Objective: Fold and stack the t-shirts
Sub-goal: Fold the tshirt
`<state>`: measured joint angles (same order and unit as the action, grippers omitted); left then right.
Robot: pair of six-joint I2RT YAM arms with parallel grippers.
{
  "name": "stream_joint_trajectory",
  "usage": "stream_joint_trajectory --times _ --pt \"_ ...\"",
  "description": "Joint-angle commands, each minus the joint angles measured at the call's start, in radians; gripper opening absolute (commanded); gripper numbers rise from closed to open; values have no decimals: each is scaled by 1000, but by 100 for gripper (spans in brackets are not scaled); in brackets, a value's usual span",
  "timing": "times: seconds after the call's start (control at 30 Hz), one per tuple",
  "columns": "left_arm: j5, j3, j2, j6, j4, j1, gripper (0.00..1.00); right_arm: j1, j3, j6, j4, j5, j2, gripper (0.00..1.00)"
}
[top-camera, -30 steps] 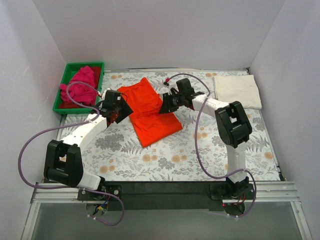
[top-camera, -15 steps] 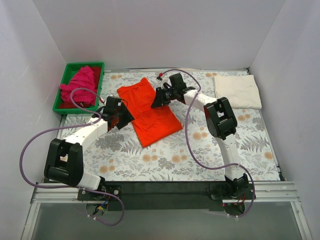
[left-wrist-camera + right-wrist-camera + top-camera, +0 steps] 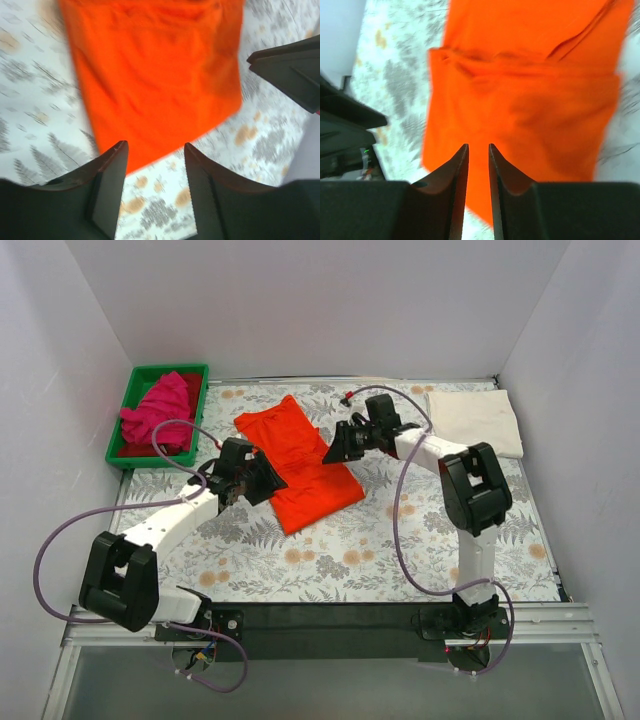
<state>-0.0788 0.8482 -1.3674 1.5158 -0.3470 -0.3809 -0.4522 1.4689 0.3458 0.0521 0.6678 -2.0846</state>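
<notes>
Orange-red t-shirt (image 3: 300, 460): lies flat mid-surface (image 3: 420, 540), long axis diagonal, far-left to near-right.
Left gripper (image 3: 155, 147): fingers spread, over the shirt's near-left edge.
Right gripper (image 3: 477, 147): fingers nearly pressed together, over its right edge.
Cream-white t-shirt (image 3: 475, 420): folded, far right.
Magenta-pink t-shirt (image 3: 160, 412): bunched in green tray (image 3: 170, 368).

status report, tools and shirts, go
Left tool open, right tool nearly shut, both empty over orange shirt. Pink shirt bunched in green tray; cream shirt folded, far right.
</notes>
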Motion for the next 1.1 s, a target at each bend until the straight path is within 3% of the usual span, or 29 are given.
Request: stream_joint_trajectory --times 0.0,0.2,0.33,0.57,0.77,1.07 --pt "-99 -46 47 50 -26 -59 43 -13 -161 70 -98 105 142 25" --pt "-191 -123 -10 124 48 -131 26 -78 -329 101 -186 145 202 26" --pt "-193 -164 -82 150 89 -136 14 -120 -348 93 -221 145 157 25" --pt "-159 -224 -157 196 92 -131 3 -123 -349 70 -274 159 2 22" --pt "-171 -273 -180 236 100 -105 1 -68 -389 50 -284 170 -31 20" --pt "-174 -281 -167 238 102 -99 0 90 -458 24 -282 182 116 20"
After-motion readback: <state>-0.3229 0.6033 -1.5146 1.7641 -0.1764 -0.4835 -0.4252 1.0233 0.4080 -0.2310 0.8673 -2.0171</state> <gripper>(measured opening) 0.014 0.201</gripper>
